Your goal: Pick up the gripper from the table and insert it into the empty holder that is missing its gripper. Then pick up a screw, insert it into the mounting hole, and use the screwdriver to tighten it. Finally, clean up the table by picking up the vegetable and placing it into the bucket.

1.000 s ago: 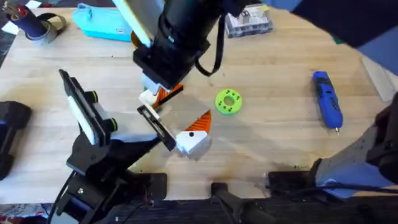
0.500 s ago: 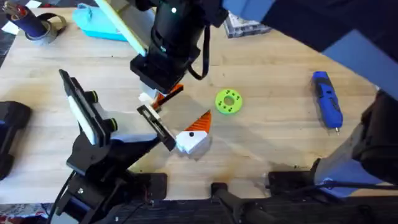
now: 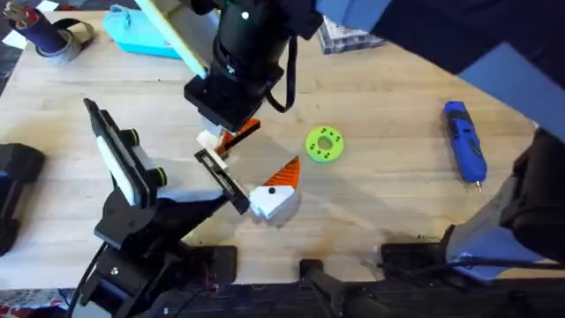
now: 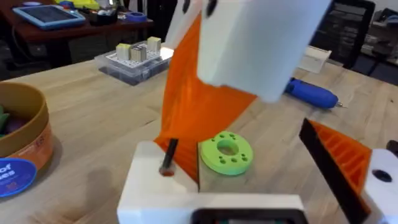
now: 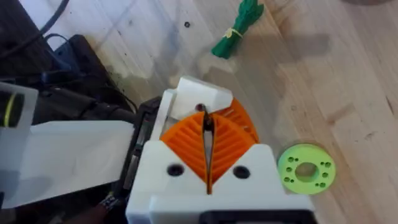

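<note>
The gripper [image 3: 237,134], a white block with an orange ribbed wedge, sits at the far end of the black holder bar [image 3: 221,177] on the left arm. My right gripper [image 3: 225,124] hangs right above it, reaching across from the far side. Its orange pads are shut on a thin dark screw [image 5: 206,119] whose tip meets the block [image 5: 199,98]. The screw [image 4: 168,155] stands in the block's top. My left gripper [image 3: 252,168] is open. The blue screwdriver [image 3: 463,141] lies at the right. The green vegetable [image 5: 239,28] lies on the table. The bucket [image 4: 22,137] stands beyond.
A green disc [image 3: 324,144] lies just right of the work spot. A light-blue pouch [image 3: 146,35], a tape roll [image 3: 53,37] and a clear screw box [image 3: 353,35] line the far edge. The right arm covers much of the far middle.
The right arm shifted slightly toward the far left over the gripper block a second ago, then held still. The left arm has not moved.
</note>
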Action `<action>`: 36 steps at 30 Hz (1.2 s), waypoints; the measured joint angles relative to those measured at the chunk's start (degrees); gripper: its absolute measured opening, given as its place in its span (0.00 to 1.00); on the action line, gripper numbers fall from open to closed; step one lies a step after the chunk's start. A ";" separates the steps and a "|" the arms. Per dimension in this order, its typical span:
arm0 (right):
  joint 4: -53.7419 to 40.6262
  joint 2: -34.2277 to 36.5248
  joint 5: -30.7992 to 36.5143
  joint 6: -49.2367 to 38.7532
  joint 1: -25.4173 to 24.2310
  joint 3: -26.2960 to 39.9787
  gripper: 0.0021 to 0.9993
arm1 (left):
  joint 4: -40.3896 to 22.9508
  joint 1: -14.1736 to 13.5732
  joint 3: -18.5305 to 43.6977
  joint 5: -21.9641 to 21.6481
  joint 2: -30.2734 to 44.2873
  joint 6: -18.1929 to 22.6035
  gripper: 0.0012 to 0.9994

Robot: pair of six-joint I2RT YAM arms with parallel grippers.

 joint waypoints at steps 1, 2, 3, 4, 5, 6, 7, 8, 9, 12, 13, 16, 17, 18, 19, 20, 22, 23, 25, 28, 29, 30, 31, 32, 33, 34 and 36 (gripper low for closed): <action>0.00 0.00 0.00 0.00 0.02 0.00 0.00 | 0.00 0.00 0.00 0.00 0.00 0.00 0.99; 0.00 0.00 0.00 0.00 0.06 0.00 0.00 | 0.00 0.00 0.00 0.00 0.00 0.00 0.99; 0.00 0.00 0.00 0.00 0.11 0.00 0.00 | 0.00 0.00 0.00 0.00 0.00 0.00 0.99; 0.00 0.00 0.00 0.00 0.13 0.00 0.00 | 0.00 0.00 0.00 0.00 0.00 0.00 0.99; 0.00 0.00 0.00 -0.02 0.19 0.00 0.00 | 0.00 0.00 0.00 0.02 0.00 0.00 0.99; -0.02 0.00 0.02 -0.02 0.28 0.00 0.00 | 0.00 0.00 0.00 0.00 0.00 0.00 0.99; -0.02 0.00 0.06 -0.06 0.37 0.00 0.00 | 0.00 0.00 0.00 0.00 0.00 0.00 0.99; -0.02 0.07 0.07 -0.19 0.46 0.00 0.00 | 0.00 0.00 0.00 0.00 0.00 0.00 0.99; -0.02 0.14 0.08 -0.33 0.52 0.00 0.00 | 0.00 0.00 0.00 0.00 0.00 0.00 0.99; -0.03 0.72 0.26 -0.80 0.66 0.00 0.00 | 0.00 0.00 0.00 0.00 0.00 0.00 0.99; 0.02 0.94 0.26 -0.87 0.66 0.00 0.00 | 0.00 0.00 0.00 0.00 0.00 0.00 0.99; 0.51 1.26 0.26 -1.06 0.66 0.00 0.00 | 0.00 0.00 0.00 0.00 0.00 -0.02 0.99; 0.64 1.27 0.26 -1.09 0.66 0.00 0.00 | 0.00 0.00 0.00 0.00 0.00 -0.02 0.99; 0.76 1.27 0.26 -1.09 0.66 0.00 0.00 | 0.00 0.00 0.00 0.00 0.00 -0.02 0.99; 0.88 1.27 0.26 -1.09 0.66 0.00 0.00 | 0.00 0.00 0.00 0.00 0.00 -0.02 0.99; 0.99 1.27 0.26 -1.09 0.66 0.00 0.00 | 0.00 0.00 0.00 0.00 0.00 -0.02 0.99; 1.23 1.29 0.26 -1.09 0.66 0.00 0.00 | 0.00 0.00 0.00 0.00 0.00 -0.02 0.99; 1.34 1.27 0.26 -1.09 0.66 0.00 0.00 | 0.00 0.00 0.00 0.00 0.00 -0.02 0.99; 1.67 1.27 0.26 -1.09 0.66 0.00 0.00 | 0.00 0.00 0.00 0.00 0.00 -0.02 0.99; 2.03 1.28 0.26 -1.11 0.66 0.00 0.00 | 0.00 0.00 0.00 0.00 0.00 -0.02 0.99; 2.10 1.29 0.26 -1.11 0.66 0.00 0.00 | 0.00 0.00 0.00 0.00 0.00 -0.02 0.99; 2.12 1.32 0.26 -1.11 0.66 0.00 0.00 | 0.00 0.00 0.00 0.00 0.00 -0.02 0.99; 2.12 1.37 0.26 -1.11 0.66 0.00 0.00 | 0.00 0.00 0.00 0.00 0.00 -0.02 0.99; 2.12 1.39 0.26 -1.11 0.66 0.00 0.00 | 0.00 0.00 0.00 0.00 0.00 -0.07 0.99; 2.12 1.43 0.26 -1.11 0.66 0.00 0.00 | 0.00 0.00 0.00 -0.02 0.00 -0.14 0.99; 2.12 1.48 0.26 -1.11 0.66 0.00 0.00 | 0.00 0.00 0.00 -0.01 0.00 -0.15 0.99; 2.12 1.49 0.26 -1.11 0.66 0.00 0.00 | 0.00 0.00 0.00 0.00 0.02 -0.15 0.99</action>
